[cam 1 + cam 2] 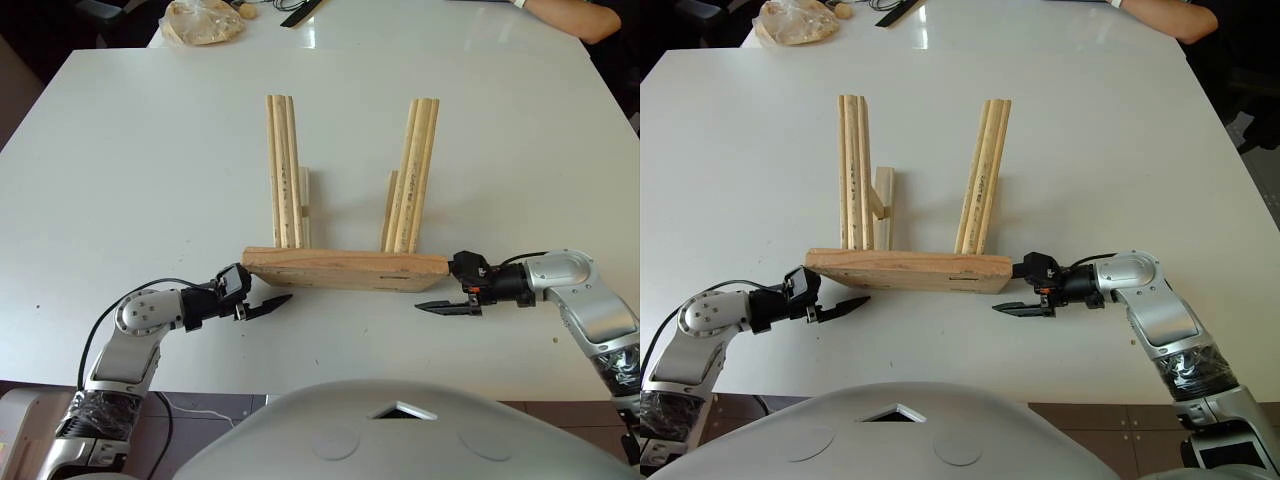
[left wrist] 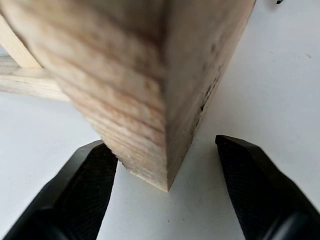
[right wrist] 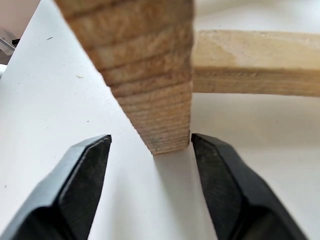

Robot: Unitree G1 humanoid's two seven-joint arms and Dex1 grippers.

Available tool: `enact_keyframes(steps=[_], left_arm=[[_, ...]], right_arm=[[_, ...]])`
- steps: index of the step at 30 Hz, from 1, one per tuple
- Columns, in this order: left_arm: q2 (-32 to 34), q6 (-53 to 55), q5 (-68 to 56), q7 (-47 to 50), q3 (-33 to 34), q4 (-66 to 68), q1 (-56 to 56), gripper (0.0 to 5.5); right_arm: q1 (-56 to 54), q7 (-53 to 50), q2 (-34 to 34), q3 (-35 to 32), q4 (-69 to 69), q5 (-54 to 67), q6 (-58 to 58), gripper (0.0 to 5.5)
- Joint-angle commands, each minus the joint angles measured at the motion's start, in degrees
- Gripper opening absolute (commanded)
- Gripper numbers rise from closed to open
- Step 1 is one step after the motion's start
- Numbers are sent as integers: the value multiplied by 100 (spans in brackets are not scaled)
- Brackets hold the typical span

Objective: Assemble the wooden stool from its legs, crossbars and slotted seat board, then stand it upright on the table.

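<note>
Straddling both ends of the seat board [image 1: 345, 268], with neither claw closed. At the board's left end, the left claw [image 1: 267, 284] spread wide, with one of its fingers [image 2: 85, 190] at the corner of the wood, perhaps touching, and the other well clear. At the right end, the right claw [image 1: 437, 284] likewise open, one finger just against the end face, the other apart. Nothing gripped on either side.

Lying on its side near the front of the surface [image 1: 130, 160]: the wooden stool [image 1: 290, 240], seat board on its long edge and closest to the robot, two pairs of legs [image 1: 284, 170] flat and pointing away, short crossbars [image 1: 305, 205] on the inner side of each pair. Looks fully put together, with only the standing-up left.

Likely to handle as a stiff, solid-wood frame with no give; probably weighty at the thick seat board and lighter out at the legs. Bare grain should offer fair purchase to the smooth black fingers. Best taken across the thickness of the seat board, at both ends together, and turned evenly. Better not lifted by the legs, since slotted joints may pull loose or rack. Could also skid while being tipped, given the white, smooth, glossy surface.

Beyond, at the far left edge and well apart from the stool, a clear bag [image 1: 203, 20] of something pale brown, with a dark object [image 1: 300, 10] near it.
</note>
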Motion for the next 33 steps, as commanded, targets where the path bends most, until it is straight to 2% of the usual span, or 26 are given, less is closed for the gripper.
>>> enact_keyframes(steps=[1, 6, 8, 12, 16, 22, 25, 29, 33], left_arm=[[183, 90, -73, -151, -5, 63, -18, 271], [255, 129, -110, -235, -34, 86, -52, 188], [272, 137, -126, -263, -46, 95, -69, 167], [279, 187, -208, -329, -38, 63, -60, 167], [265, 403, -411, -339, 8, -246, 52, 165], [332, 1684, -916, 383, 517, -1813, 311, 165], [515, 2624, -1848, 640, 1121, -3093, 482, 165], [1422, 4051, -4097, 982, 2471, -4204, 65, 165], [2389, 4710, -5839, 1164, 3208, -4194, -436, 165]], right_arm=[[-208, -29, 103, 53, 144, -101, -112, 233], [-222, -84, 217, 84, 176, -125, -115, 151], [-190, -93, 232, 88, 151, -134, -103, 139], [-154, -110, 219, 48, 119, -71, -1, 139], [-29, -135, 162, -216, -228, 412, 649, 139], [204, -734, 115, -1194, -1458, 1280, 1812, 139], [412, -929, -211, -1829, -2426, 2027, 2814, 139], [252, -1064, -945, -2976, -3163, 4393, 4514, 140], [122, -1869, -1833, -3433, -3083, 7295, 4873, 140]])
